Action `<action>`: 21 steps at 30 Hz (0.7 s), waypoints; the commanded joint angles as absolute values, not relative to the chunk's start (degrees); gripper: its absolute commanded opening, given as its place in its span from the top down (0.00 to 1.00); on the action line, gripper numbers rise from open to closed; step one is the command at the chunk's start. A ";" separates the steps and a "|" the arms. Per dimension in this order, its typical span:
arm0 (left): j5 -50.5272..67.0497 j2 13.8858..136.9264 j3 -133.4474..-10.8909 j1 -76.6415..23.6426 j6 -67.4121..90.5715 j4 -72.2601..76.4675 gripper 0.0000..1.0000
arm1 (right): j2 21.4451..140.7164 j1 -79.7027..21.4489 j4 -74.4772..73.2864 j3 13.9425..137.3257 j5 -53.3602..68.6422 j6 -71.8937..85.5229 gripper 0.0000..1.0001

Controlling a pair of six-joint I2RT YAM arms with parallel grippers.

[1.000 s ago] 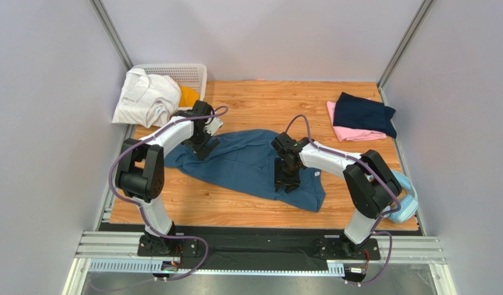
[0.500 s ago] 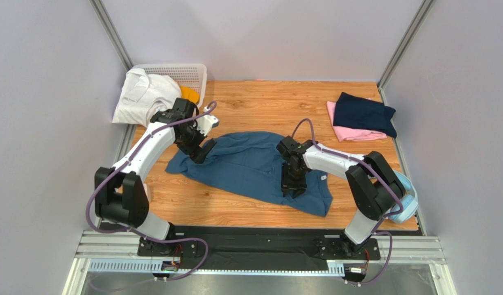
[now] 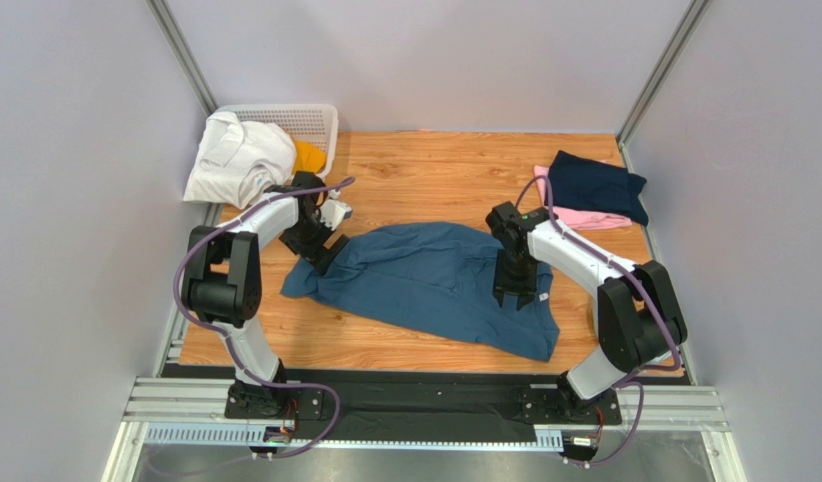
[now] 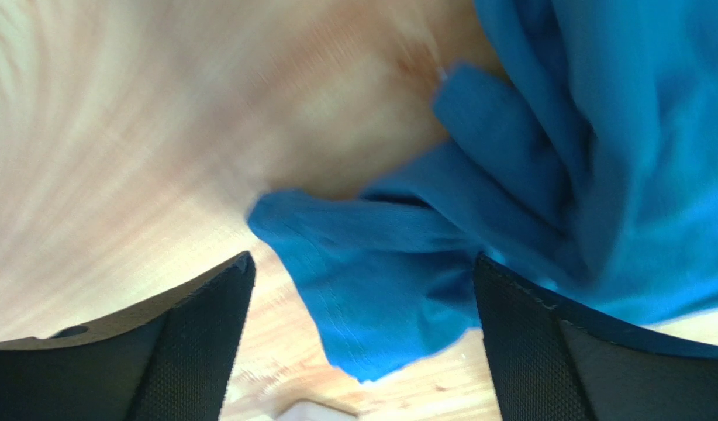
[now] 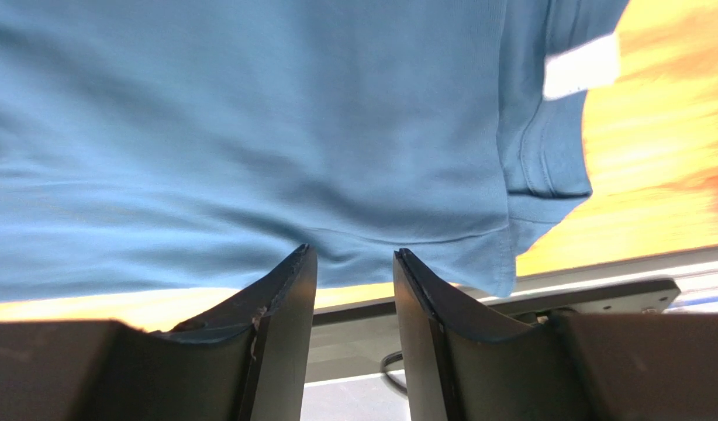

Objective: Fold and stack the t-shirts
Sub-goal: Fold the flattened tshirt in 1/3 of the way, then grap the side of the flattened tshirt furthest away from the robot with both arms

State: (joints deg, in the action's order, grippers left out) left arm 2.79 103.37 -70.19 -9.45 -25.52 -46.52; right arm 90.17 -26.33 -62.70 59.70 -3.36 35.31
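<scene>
A large slate-blue t-shirt [image 3: 425, 281] lies spread and rumpled across the middle of the wooden table [image 3: 425, 166]. My left gripper [image 3: 323, 251] is at its left end. In the left wrist view it [image 4: 362, 259] is open wide, with a loose sleeve corner [image 4: 380, 298] lying between the fingers. My right gripper [image 3: 516, 296] is on the shirt's right part, near the collar. In the right wrist view it [image 5: 352, 250] is partly open, with the shirt's edge [image 5: 248, 132] at the tips. A folded navy shirt [image 3: 594, 186] lies on a folded pink one [image 3: 576, 218] at the back right.
A white garment [image 3: 234, 156] and an orange one [image 3: 306, 158] hang over a white lattice basket [image 3: 304, 118] at the back left corner. A white tag [image 5: 582, 66] shows at the shirt's collar. The metal rail [image 3: 425, 402] runs along the near edge.
The right gripper has moved right, dragging the blue shirt rightward with it. The left gripper is still at the shirt's left end.
</scene>
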 commanded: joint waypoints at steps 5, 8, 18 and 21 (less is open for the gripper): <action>10.98 91.07 -62.41 -9.76 -25.93 -51.41 0.10 | 102.37 -32.16 -57.23 86.52 12.73 34.72 0.54; 12.92 85.62 -60.91 -9.76 -25.93 -52.73 0.01 | 113.09 -35.94 -56.86 95.94 15.20 33.23 0.52; 17.32 70.05 -60.38 -8.88 -24.26 -52.21 0.00 | 142.99 -39.20 -62.05 136.38 35.67 30.16 0.46; 18.28 73.72 -61.52 -7.91 -23.65 -51.68 0.00 | 143.53 -40.25 -61.00 140.18 35.95 25.60 0.36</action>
State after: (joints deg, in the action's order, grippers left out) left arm 15.77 69.97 -59.96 -9.21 -25.43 -52.47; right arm 143.76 -39.53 -60.53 133.62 28.47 31.44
